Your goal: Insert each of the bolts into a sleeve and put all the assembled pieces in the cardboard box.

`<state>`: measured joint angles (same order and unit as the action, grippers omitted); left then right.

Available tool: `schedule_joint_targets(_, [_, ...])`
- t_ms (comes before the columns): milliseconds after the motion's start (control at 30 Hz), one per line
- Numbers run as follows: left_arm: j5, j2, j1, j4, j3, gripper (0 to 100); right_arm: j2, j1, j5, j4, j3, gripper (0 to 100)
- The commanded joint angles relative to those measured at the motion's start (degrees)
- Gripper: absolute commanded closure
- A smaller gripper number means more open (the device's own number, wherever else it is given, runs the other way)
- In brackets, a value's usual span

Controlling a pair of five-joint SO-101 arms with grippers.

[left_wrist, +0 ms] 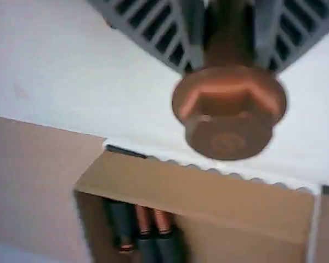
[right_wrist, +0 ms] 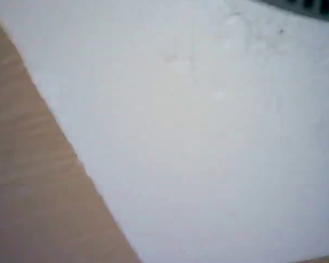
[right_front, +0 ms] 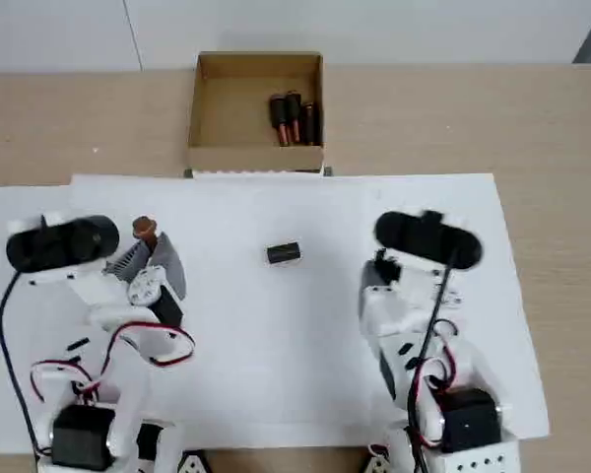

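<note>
On the left, the left gripper (right_front: pixel 141 252) is clamped on a copper-coloured bolt (right_front: pixel 144 229) by its shank. The flanged hex head sticks out past the grey ribbed fingers (left_wrist: pixel 148 22) and points toward the cardboard box (right_front: pixel 236 108). Bolt and gripper are over the left part of the white sheet (right_front: pixel 276 345) that covers the bench (right_front: pixel 552 128). One black sleeve (right_front: pixel 283 253) lies on its side near the middle of the sheet, between the two arms — apart from both. The box stands at the sheet's far edge, and several assembled pieces (right_front: pixel 295 120) lie packed together against its right wall. The right gripper (right_front: pixel 381 266) sits low over the right part of the sheet, tucked beneath its arm's camera — I cannot tell whether it is open or closed.
</note>
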<state>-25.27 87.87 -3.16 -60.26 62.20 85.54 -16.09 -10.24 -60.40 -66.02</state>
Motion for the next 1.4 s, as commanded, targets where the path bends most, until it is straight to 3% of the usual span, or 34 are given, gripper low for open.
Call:
schedule_joint_targets(0, [0.4, 6.0, -3.3, 4.0, 3.4, 99, 1.9, -4.0, 0.4, 5.0, -2.6, 99.5])
schedule_joint_targets(233, [0.5, 16.6, -7.6, 6.2, 16.6, 99, 4.1, -11.2, 5.7, 15.4, -13.4, 99.5])
schedule_joint_targets(533, [-2.8, 16.2, -8.0, 16.5, 19.1, 99, 7.6, -22.8, 10.3, 18.0, -20.6, 99.5])
schedule_joint_targets(833, [-13.3, 16.2, -12.1, 24.4, 23.1, 99, 15.1, -24.3, 11.3, 22.0, -27.8, 99.5])
schedule_joint_targets(1033, [-14.6, 16.2, -19.2, 24.8, 25.7, 99, 18.5, -26.7, 14.4, 22.1, -30.4, 99.5])
schedule_joint_targets(1367, [-14.6, 16.1, -19.8, 24.6, 26.3, 99, 18.4, -26.8, 15.2, 22.1, -30.2, 99.5])
